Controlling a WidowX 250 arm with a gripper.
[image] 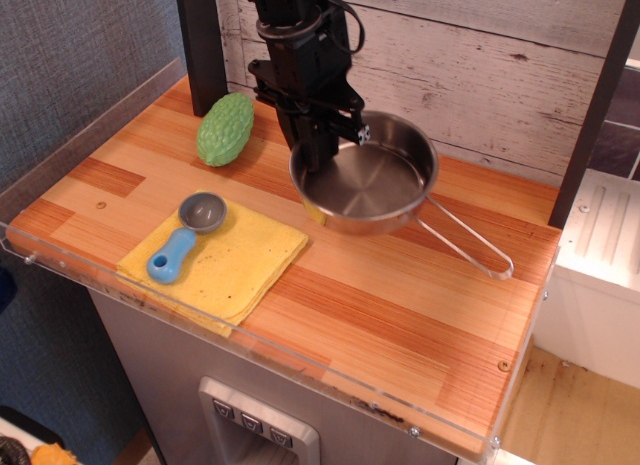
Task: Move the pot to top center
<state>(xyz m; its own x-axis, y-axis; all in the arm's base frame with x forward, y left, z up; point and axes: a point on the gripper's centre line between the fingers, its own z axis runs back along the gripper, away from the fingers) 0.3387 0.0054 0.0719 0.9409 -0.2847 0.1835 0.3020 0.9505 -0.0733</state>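
You see the shallow round stainless-steel pot point(365, 177) polished bright, glossy inside, with a thin bare-wire handle. The black metal gripper point(318, 145) looks matt. Under them lies a smooth striped wooden tabletop point(400, 305) edged in clear plastic. The yellow cloth point(232, 265) is soft and speckled; the bumpy green vegetable toy point(225, 129) looks like dull plastic.
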